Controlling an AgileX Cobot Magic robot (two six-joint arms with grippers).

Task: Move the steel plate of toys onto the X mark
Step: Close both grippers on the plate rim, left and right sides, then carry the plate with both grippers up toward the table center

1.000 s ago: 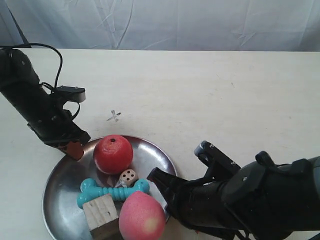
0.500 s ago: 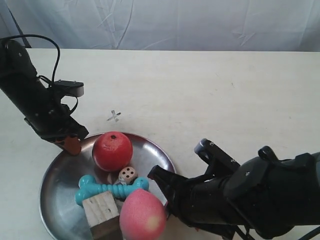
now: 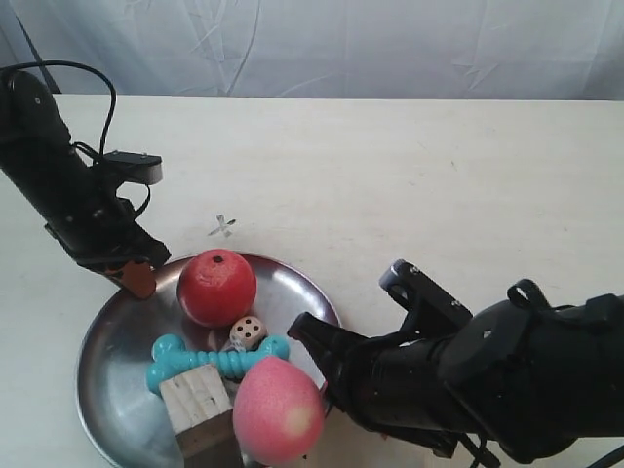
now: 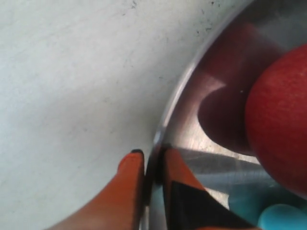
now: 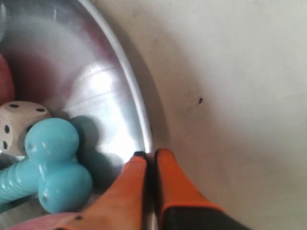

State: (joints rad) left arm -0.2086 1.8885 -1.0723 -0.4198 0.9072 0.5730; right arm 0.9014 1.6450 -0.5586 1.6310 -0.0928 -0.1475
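The steel plate (image 3: 112,356) sits at the front left of the exterior view, carrying a red ball (image 3: 216,287), a small die (image 3: 248,331), a teal bone (image 3: 210,362), a wooden cube (image 3: 202,402) and a pink egg-shaped ball (image 3: 278,409). The X mark (image 3: 222,227) is drawn on the table just behind the plate. My left gripper (image 4: 152,158) is shut on the plate's rim (image 4: 192,74) beside the red ball (image 4: 280,120). My right gripper (image 5: 149,156) is shut on the opposite rim (image 5: 124,67), near the teal bone (image 5: 53,163) and die (image 5: 17,125).
The plate and both arms rest over a cream table (image 3: 439,185). A pale cloth backdrop (image 3: 322,44) hangs behind the table's far edge. A black cable (image 3: 93,88) loops from the arm at the exterior view's left.
Both grippers have carried the plate slightly up the exterior view and to its left, toward the X mark. The toys shifted with it; the pink ball and cube sit slightly higher in the view.
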